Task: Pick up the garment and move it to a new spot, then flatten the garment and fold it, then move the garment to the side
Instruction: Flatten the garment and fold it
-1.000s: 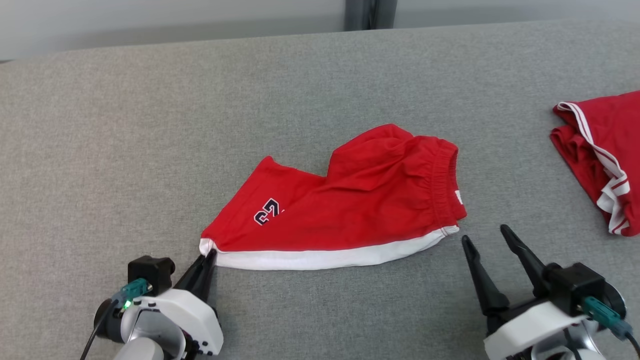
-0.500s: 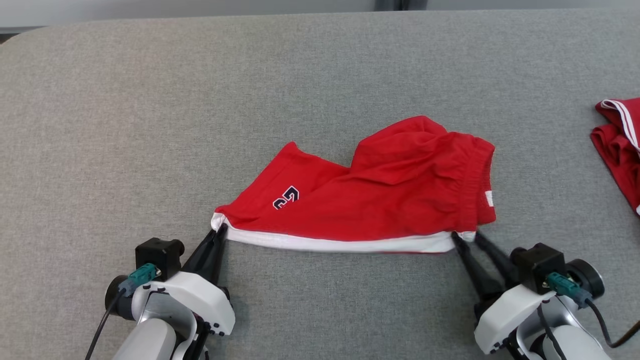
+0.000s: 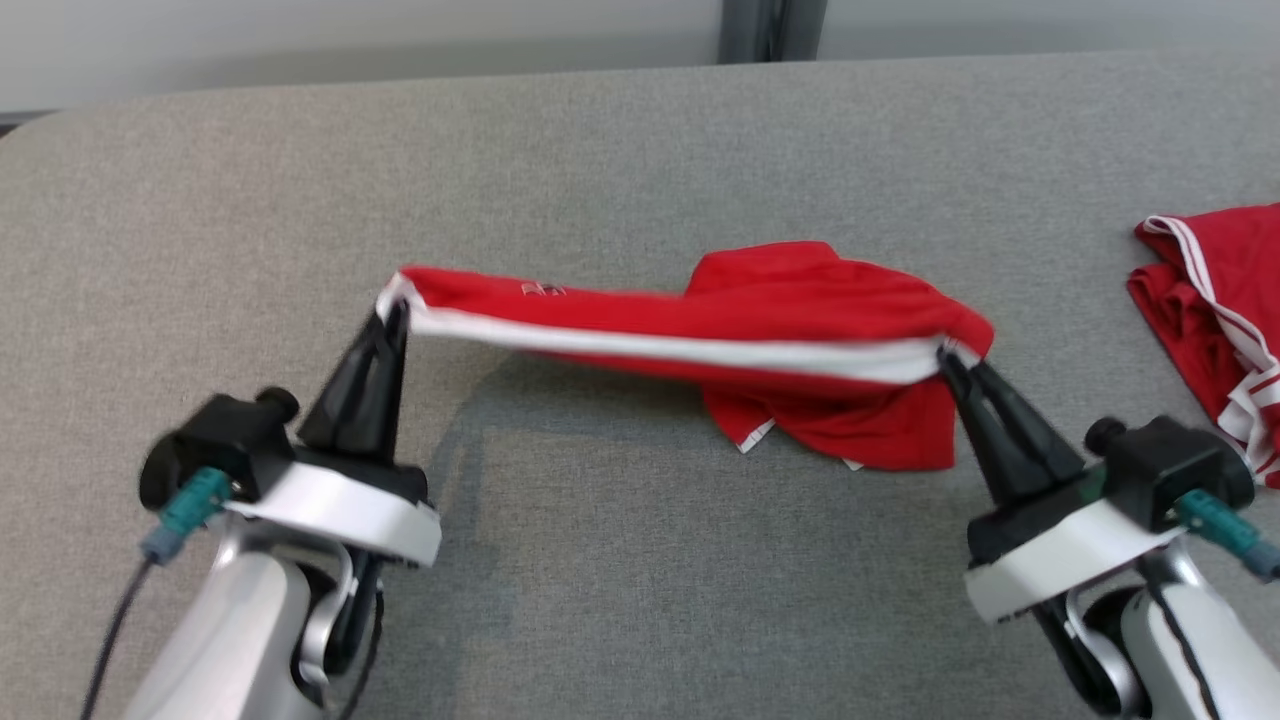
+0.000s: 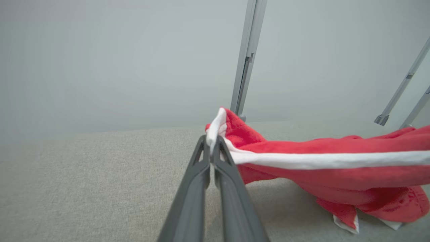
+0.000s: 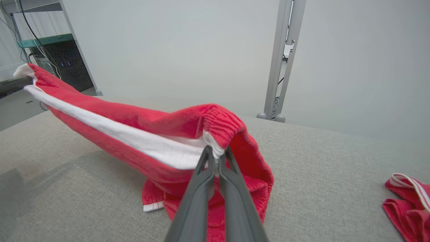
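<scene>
Grey cloth covers the worktop (image 3: 620, 580). Left of centre, the left gripper (image 3: 392, 318) pinches the hem corner of the red shorts (image 3: 800, 300), which stretch in the air across the middle, loose fabric touching the surface; the right gripper (image 3: 950, 362) clamps their waistband end. Another red garment (image 3: 1215, 300) lies at the right edge.

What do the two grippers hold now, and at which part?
Both hold the red fabric shorts with a white side stripe: the left gripper pinches the stripe's hem corner, the right gripper its elastic waistband end.
</scene>
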Controlling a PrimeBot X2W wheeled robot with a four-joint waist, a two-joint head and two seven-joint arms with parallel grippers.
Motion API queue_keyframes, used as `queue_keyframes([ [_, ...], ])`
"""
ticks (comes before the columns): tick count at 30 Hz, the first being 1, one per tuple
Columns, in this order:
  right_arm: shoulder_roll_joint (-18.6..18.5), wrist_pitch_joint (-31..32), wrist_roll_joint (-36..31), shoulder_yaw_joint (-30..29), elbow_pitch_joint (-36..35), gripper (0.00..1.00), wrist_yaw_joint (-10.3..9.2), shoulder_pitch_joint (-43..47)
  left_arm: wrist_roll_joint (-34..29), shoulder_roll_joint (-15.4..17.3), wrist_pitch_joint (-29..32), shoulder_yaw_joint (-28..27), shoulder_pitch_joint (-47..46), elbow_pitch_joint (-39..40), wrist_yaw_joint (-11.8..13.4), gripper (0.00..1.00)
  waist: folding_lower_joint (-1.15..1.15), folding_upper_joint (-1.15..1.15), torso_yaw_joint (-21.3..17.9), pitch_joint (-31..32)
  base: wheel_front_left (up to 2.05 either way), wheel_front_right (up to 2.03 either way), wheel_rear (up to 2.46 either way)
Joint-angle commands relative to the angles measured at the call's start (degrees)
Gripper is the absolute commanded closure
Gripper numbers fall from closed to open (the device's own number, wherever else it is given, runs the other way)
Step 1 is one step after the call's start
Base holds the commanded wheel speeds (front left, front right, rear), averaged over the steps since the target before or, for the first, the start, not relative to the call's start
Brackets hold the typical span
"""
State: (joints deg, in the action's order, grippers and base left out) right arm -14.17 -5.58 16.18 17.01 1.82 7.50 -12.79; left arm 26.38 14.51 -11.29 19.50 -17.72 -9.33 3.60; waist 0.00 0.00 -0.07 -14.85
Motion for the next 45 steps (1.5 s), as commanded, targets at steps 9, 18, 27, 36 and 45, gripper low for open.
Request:
queue_keyframes([
  [9, 1.08, -0.83, 1.65, -4.06, -6.24, 1.00, 0.00, -10.09, -2.41, 2.99, 1.32, -2.44, -11.23, 10.96, 0.98, 1.00, 0.00, 0.00, -1.28, 3.98, 0.00, 0.00, 0.00],
  [18, 0.26, 1.20, 4.48, -4.33, -6.36, 1.00, 0.00, -18.10, -2.68, 3.74, 5.14, -2.87, -20.61, 15.63, 0.72, 1.00, 0.00, 0.00, -1.82, 5.03, 0.00, 0.00, 0.00],
  [27, -0.42, -0.34, 8.68, -3.97, 0.05, 1.00, 0.00, -27.26, -1.05, 1.94, 4.25, -1.90, -27.63, 9.32, -1.71, 1.00, 0.00, 0.00, -1.51, -0.29, 0.00, 0.00, 0.00],
  [36, 0.23, -4.99, 11.93, -0.44, 13.96, 1.00, 0.00, -45.52, -1.28, -0.73, -0.59, -1.10, -44.37, -6.91, -6.74, 1.00, 0.00, 0.00, -1.08, -5.29, 0.00, 0.00, 0.00],
  [45, 5.13, -9.54, 14.73, 1.51, 37.24, 1.00, 0.00, -61.50, -2.23, -4.30, -3.66, -0.04, -59.66, -32.86, -9.88, 1.00, 0.00, 0.00, -0.34, -6.00, 0.00, 0.00, 0.00],
])
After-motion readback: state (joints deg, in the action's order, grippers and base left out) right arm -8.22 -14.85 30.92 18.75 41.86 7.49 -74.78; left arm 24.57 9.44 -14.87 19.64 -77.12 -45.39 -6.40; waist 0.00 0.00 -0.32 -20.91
